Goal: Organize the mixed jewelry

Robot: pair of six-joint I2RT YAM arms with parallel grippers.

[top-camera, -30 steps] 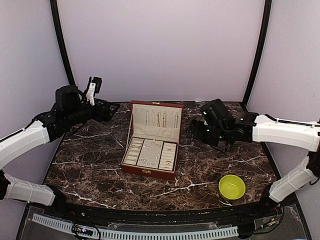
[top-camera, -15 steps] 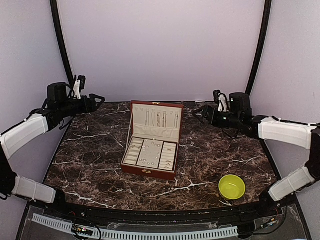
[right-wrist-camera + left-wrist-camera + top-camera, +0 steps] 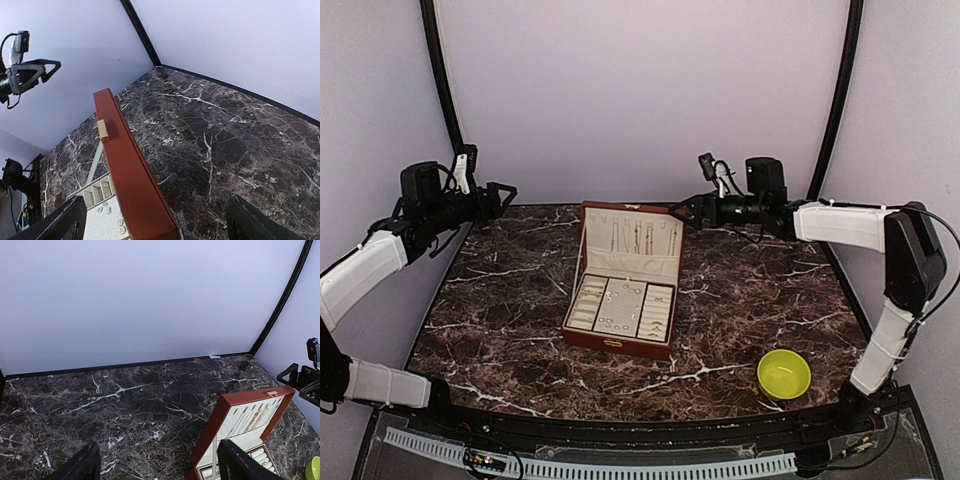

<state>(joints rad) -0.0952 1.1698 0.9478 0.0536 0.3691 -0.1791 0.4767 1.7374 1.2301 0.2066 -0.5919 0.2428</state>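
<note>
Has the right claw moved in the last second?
Yes. The right gripper swung up and back, from beside the jewelry box to its lid's far right corner.

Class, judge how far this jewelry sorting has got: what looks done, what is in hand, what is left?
Done, apparently: chains hang in the lid of the open box, small pieces sit in its compartments, and the bowl looks empty. In hand: nothing; the left end effector and right end effector hover open, high, off the box. Left: perhaps closing the lid.
</note>
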